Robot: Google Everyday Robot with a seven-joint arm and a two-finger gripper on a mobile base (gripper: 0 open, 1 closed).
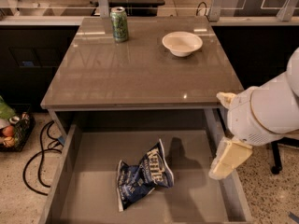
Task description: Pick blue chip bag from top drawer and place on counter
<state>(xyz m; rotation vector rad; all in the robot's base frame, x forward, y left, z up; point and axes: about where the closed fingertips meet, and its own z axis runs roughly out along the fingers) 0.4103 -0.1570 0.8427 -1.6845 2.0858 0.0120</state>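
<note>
The blue chip bag [142,176] lies crumpled on the floor of the open top drawer [93,190], a little right of its middle, white "Kettle" lettering facing up. The counter [140,73] stands above and behind the drawer. My gripper [228,157] hangs from the white arm [266,111] at the right, over the drawer's right wall and above it. It is to the right of the bag and apart from it, holding nothing that I can see.
A green can [119,24] stands at the counter's back left and a white bowl [182,43] at the back right. Black cables [35,157] and a basket of items [11,129] lie on the floor at the left. A chair base [276,162] stands at the right.
</note>
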